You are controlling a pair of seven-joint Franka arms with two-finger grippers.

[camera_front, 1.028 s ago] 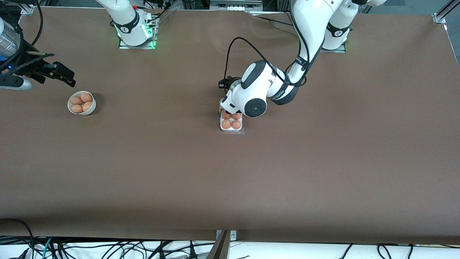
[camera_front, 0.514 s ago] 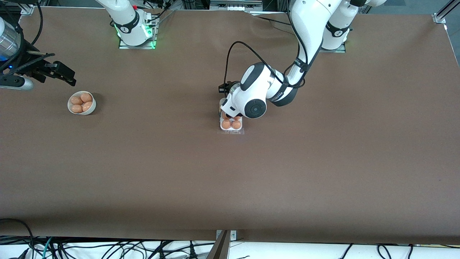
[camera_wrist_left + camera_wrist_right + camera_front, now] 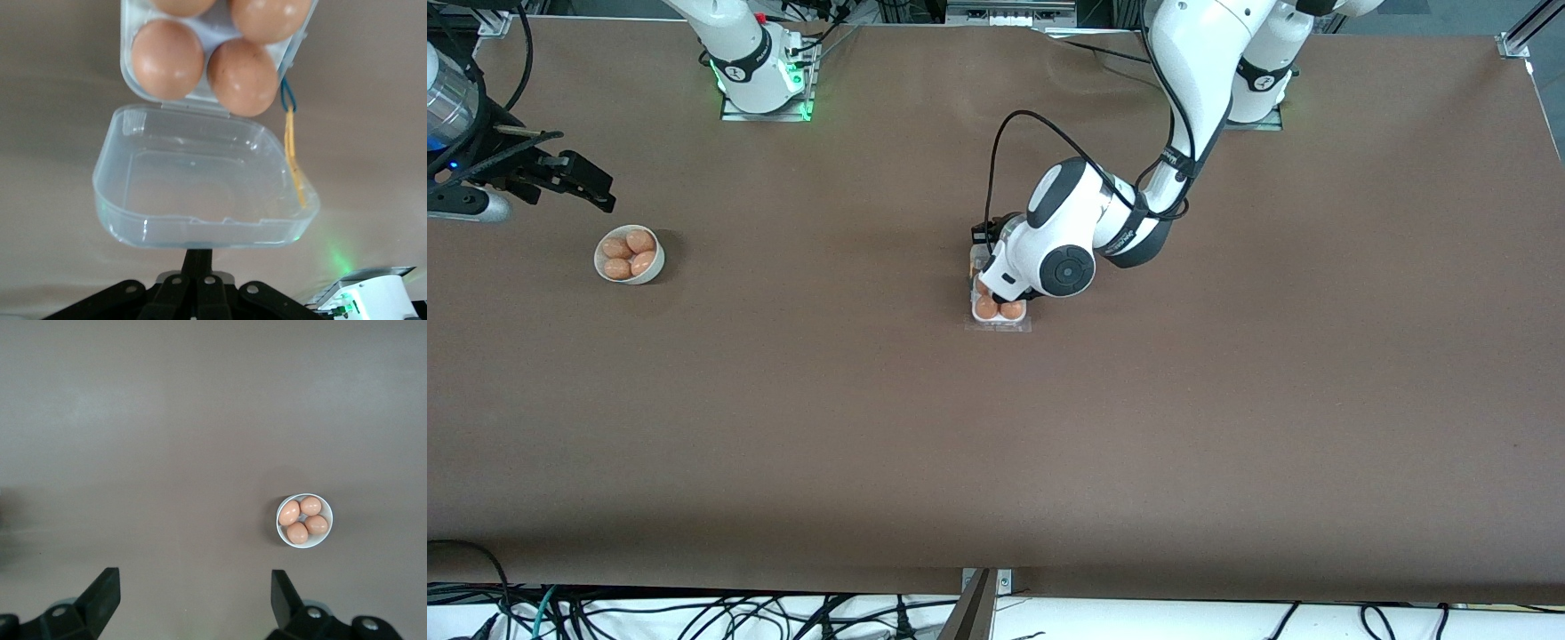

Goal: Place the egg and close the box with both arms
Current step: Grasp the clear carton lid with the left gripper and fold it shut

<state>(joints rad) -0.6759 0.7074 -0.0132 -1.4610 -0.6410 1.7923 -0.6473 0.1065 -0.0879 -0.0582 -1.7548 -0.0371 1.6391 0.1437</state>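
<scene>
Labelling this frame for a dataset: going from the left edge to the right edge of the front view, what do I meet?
Right arm's black gripper → round white bowl of brown eggs → white four-cell egg box with clear lid → left arm's white wrist.

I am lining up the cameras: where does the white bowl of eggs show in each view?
Front view: the bowl sits toward the right arm's end of the table.
Left wrist view: not in it.
Right wrist view: the bowl, on bare table.
Shared landmark: its four eggs.

Left arm: we see its wrist slid nearer the front camera, over the box (image 3: 1000, 313).
Eggs: two now covered, two showing.
</scene>
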